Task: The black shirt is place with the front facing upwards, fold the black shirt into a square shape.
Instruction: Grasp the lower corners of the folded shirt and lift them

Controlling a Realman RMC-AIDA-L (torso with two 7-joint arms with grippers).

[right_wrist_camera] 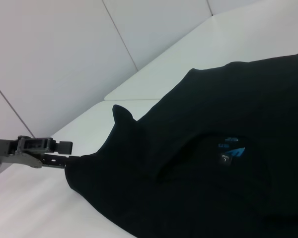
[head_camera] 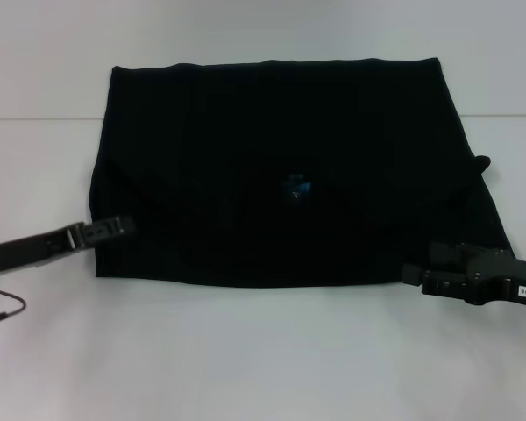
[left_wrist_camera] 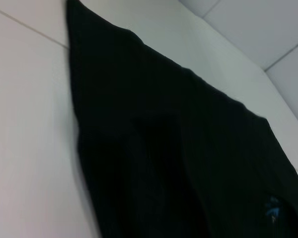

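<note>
Black shirt [head_camera: 280, 167] folded, left pincer [head_camera: 114, 228] seemingly touching its corner

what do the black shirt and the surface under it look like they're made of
The black shirt looks like soft matte knit fabric, probably cotton or a blend: it drapes in loose folds, one edge curls up, and faint ribbed lines show in the left wrist view. Its small blue neck label seems woven or printed. The table looks like a smooth white hard surface, likely laminate, with thin seams between panels.
</note>
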